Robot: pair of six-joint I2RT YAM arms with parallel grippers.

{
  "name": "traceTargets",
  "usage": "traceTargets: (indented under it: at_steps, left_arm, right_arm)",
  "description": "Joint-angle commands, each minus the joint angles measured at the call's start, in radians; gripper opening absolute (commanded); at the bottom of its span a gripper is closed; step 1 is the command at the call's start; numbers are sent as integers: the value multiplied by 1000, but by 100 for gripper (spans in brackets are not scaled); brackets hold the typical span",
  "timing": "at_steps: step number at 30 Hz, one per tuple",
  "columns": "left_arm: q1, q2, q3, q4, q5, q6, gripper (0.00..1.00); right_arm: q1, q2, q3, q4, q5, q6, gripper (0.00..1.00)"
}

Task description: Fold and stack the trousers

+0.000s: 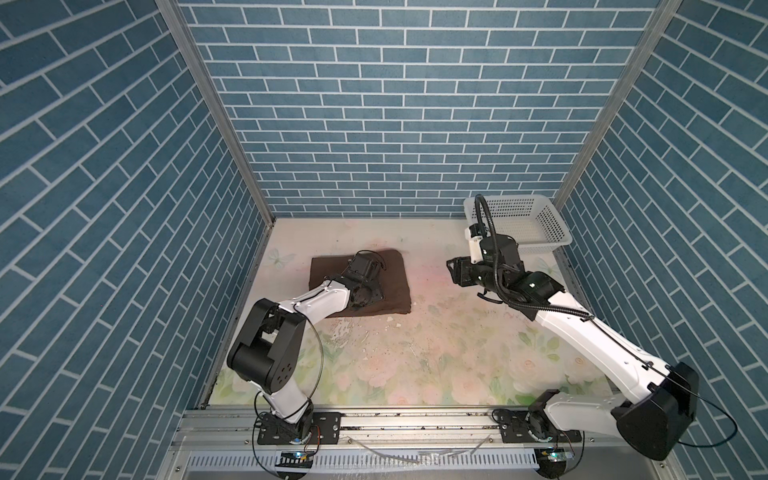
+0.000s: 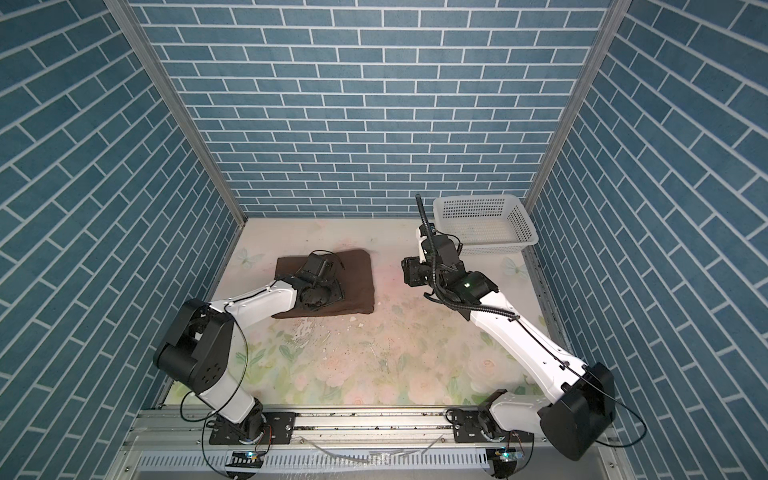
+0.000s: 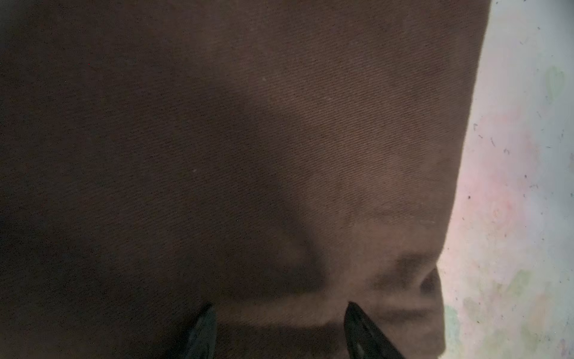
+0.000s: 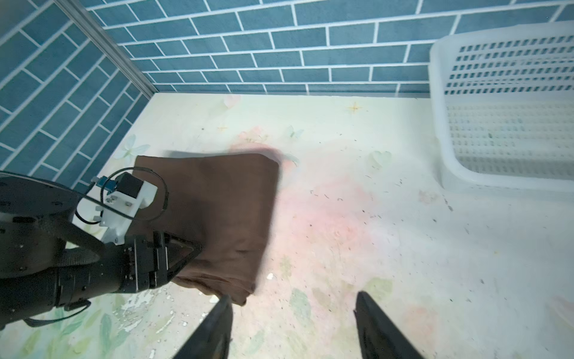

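Note:
The dark brown trousers [image 1: 397, 282] [image 2: 357, 278] lie folded into a flat rectangle at the back left of the table. My left gripper [image 1: 365, 301] [image 2: 320, 299] points down onto them. In the left wrist view it [image 3: 279, 306] stands open, with the trousers [image 3: 279, 155] filling the view and a low ridge of cloth between the fingertips. My right gripper [image 1: 455, 270] [image 2: 409, 270] hovers to the right of the trousers, apart from them. It [image 4: 293, 295] is open with only bare table between its fingers, and the trousers' near corner [image 4: 242, 292] lies beside one fingertip.
A white perforated basket [image 1: 540, 248] [image 2: 490, 249] [image 4: 441, 124] stands at the back right corner, behind my right arm. The floral table top [image 1: 415, 332] carries small white flakes near the trousers' front edge. Blue brick-patterned walls close in three sides.

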Motion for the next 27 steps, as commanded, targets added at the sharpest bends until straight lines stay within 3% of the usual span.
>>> traceTargets:
  at_steps: [1, 7, 16, 27]
  left_arm:
    - [-3, 58, 17, 44, 31, -22, 68]
    - [39, 157, 17, 31, 12, -44, 58]
    - [285, 243, 35, 47, 7, -23, 57]
    - [456, 368, 376, -87, -28, 29, 57]
  right_arm:
    - [-15, -18, -68, -74, 60, 40, 65]
    - [-36, -7, -90, -75, 71, 53, 65]
    - [-78, 28, -76, -90, 78, 36, 65]
    - [-132, 42, -97, -87, 87, 29, 65]
